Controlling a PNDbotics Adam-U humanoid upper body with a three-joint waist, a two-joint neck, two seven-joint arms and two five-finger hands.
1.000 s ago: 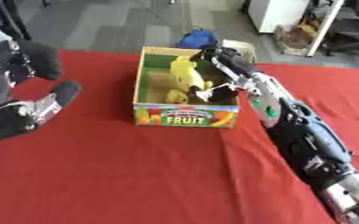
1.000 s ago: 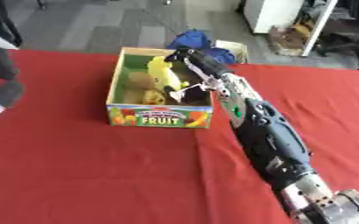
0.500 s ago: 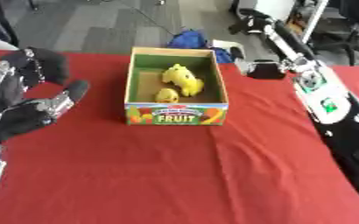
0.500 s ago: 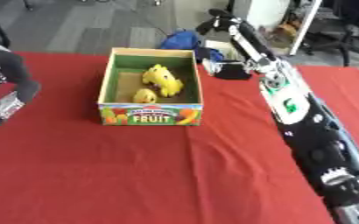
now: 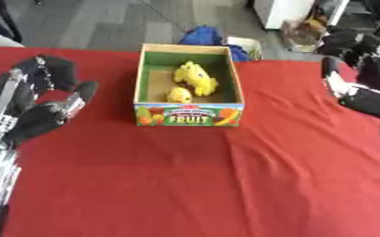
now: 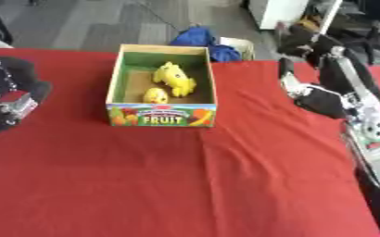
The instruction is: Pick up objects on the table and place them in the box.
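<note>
Box (image 6: 161, 109) near far edge of tabletop (image 6: 193, 185), middle, long axis running left-to-right. Two yellow objects (image 6: 170, 78) inside, on brown floor. No loose objects visible on cloth. Right hand (image 6: 323, 88) above right edge, level with box, empty, fingers relaxed and apart. Left hand (image 5: 39, 104) near left edge, fingers relaxed, holding nothing. Box between both hands, roughly equidistant. Probably nothing left to pick.

My black left hand (image 5: 43, 113) rests at the left edge of the frame, fingers relaxed and pointing sideways. My black right hand (image 6: 327, 90) hangs at the right edge, fingers relaxed, holding nothing.
</note>
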